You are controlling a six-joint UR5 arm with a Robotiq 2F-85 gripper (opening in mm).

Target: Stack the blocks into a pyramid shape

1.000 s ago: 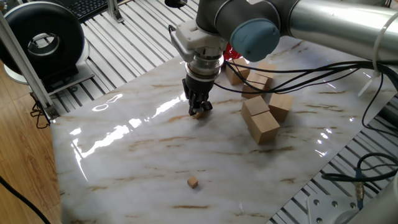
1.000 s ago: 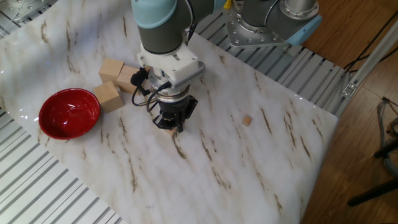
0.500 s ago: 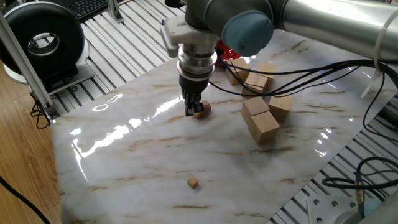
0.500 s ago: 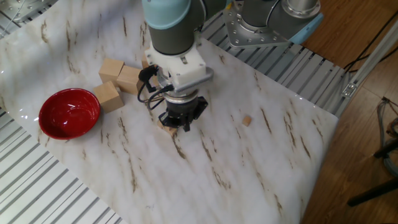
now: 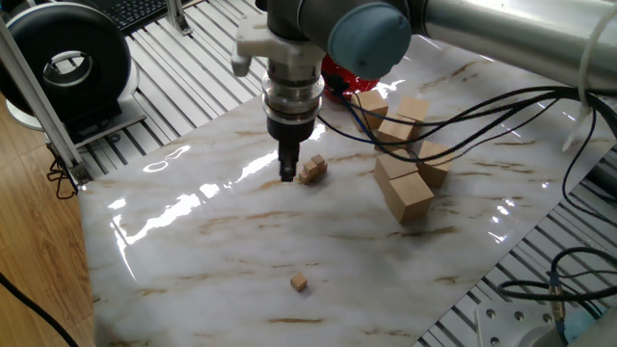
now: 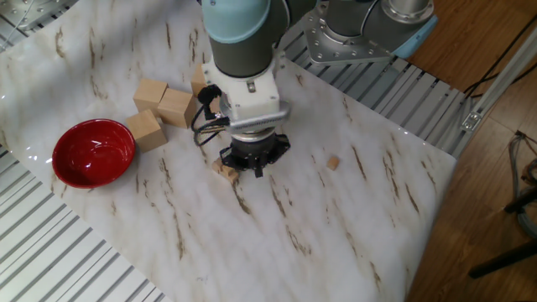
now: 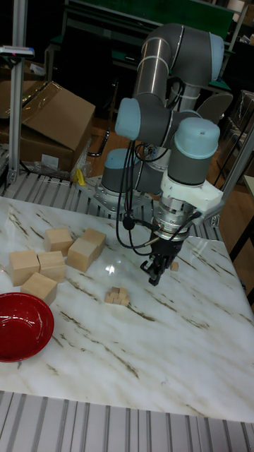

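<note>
Robotics lab or workshop: UR5 arm (image 7: 166,106) bolted to slotted aluminium frame bench (image 6: 377,88), marble-look sheet (image 5: 241,251) beside it, loose cables (image 5: 501,106), cardboard box (image 7: 49,116) behind arm.

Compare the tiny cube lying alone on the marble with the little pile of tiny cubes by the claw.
The lone cube is a single piece; the pile is several cubes clustered, stepped in the tall view. The lone cube sits far from the claw; the pile lies right beside it. Both are light-tan wood and far smaller than the big blocks.
</note>
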